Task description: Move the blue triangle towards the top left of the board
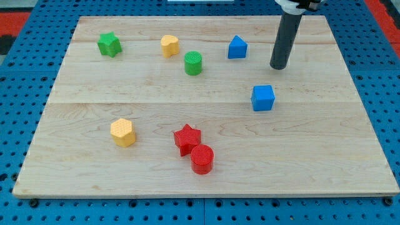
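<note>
Blue plastic, small and hard-edged: the blue triangle [237, 47] sits near the view's top, a little right of centre on the pale wooden tabletop [325, 156]. It looks light and stiff, so I judge it will slide easily on the smooth wood but may spin if pressed off-centre; the best place to bear on it is the middle of its right-hand face, pushing toward the view's left and slightly up.

My tip [279, 66] rests on the wood to the right of the triangle and a touch lower, near it but apart, with clear wood between. There is no hand here to open or close, only the dark rod, and it holds nothing.

Just left of the triangle and a little lower stands the green cylinder [193, 63], and beyond it the yellow block [169, 45], rounded in shape, nearly level with the triangle. The green star [109, 44] lies further on, close to the top left corner. A straight leftward push would likely run into the yellow block, so the path probably needs to hug the top edge, where a narrow strip stays open.

The blue cube [263, 98] sits below my tip; the yellow hexagon [123, 132], red star [186, 139] and red cylinder [202, 159] lie well apart, toward the view's bottom.
</note>
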Controlling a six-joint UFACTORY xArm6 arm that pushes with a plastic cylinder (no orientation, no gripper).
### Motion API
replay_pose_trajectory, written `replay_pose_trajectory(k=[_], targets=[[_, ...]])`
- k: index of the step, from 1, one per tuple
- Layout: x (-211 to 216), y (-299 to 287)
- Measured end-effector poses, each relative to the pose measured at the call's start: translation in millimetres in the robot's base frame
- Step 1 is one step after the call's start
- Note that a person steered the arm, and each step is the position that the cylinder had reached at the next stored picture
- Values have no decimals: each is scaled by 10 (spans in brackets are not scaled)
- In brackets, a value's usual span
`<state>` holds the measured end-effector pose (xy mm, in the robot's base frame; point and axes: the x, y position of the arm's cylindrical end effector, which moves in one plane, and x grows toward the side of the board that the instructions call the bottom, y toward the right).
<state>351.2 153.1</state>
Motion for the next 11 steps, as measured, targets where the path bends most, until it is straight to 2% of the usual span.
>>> replay_pose_trajectory(k=[2, 3, 4, 5, 6, 11], targets=[[-59, 0], [-324, -256], [-683, -558], [-708, -1301], [-196, -815], [-261, -2561]])
